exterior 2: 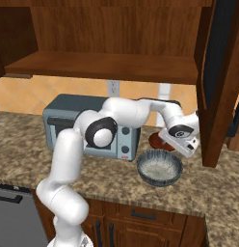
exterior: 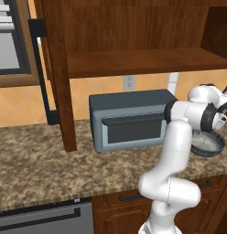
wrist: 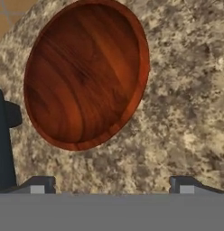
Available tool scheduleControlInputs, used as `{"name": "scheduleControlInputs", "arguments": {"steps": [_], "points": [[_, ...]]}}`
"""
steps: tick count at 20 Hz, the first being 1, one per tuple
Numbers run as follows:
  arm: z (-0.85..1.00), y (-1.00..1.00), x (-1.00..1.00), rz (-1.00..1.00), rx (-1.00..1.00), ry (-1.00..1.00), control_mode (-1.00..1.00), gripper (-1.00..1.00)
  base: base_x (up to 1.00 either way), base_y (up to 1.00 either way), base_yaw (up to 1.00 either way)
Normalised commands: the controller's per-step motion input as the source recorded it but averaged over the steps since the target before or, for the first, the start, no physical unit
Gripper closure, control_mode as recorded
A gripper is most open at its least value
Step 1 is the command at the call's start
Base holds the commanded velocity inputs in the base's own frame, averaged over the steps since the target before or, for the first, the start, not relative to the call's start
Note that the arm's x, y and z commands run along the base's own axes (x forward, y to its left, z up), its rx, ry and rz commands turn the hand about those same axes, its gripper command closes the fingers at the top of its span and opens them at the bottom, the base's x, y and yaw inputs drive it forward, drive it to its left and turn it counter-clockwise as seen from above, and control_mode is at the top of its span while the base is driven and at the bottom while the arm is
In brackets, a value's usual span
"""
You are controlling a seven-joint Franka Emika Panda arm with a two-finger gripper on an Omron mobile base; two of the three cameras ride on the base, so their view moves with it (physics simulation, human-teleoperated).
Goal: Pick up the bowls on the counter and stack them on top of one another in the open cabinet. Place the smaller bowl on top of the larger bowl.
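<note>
End effector (wrist: 112, 182): open, holding nothing; its two tips stand wide apart above bare granite, just short of the smaller bowl.
Smaller bowl (wrist: 84, 74): reddish-brown, upright on the desk (wrist: 186, 90), beside the toaster oven (exterior 2: 68, 116).
Larger bowl (exterior 2: 159, 167): dark grey, ribbed, on the desk near its front edge, just in front of the smaller bowl.
Cabinet (exterior 2: 116, 65): door open, plank shelf above the toaster oven.

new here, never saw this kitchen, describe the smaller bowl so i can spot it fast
Find the blue-grey toaster oven on the granite counter. At its right end sit two bowls; the smaller bowl is farther back, glossy reddish-brown with wood grain, unlike the wider dark grey larger bowl.
</note>
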Motion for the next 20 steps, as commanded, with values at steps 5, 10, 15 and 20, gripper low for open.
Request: {"name": "scheduleControlInputs", "arguments": {"steps": [5,10,15,20], "points": [[-0.17,-0.02,0.37,0.0,0.0,0.0,-1.0,-1.0,0.0,0.0,0.0],[-0.07,-0.16,0.5,0.0,0.0,0.0,-1.0,-1.0,0.0,0.0,0.0],[-0.15,-0.29,0.25,0.0,0.0,0.0,-1.0,-1.0,0.0,0.0,0.0],[-0.24,-0.19,0.15,0.0,0.0,-0.04,-1.0,-1.0,0.0,0.0,0.0]]}}
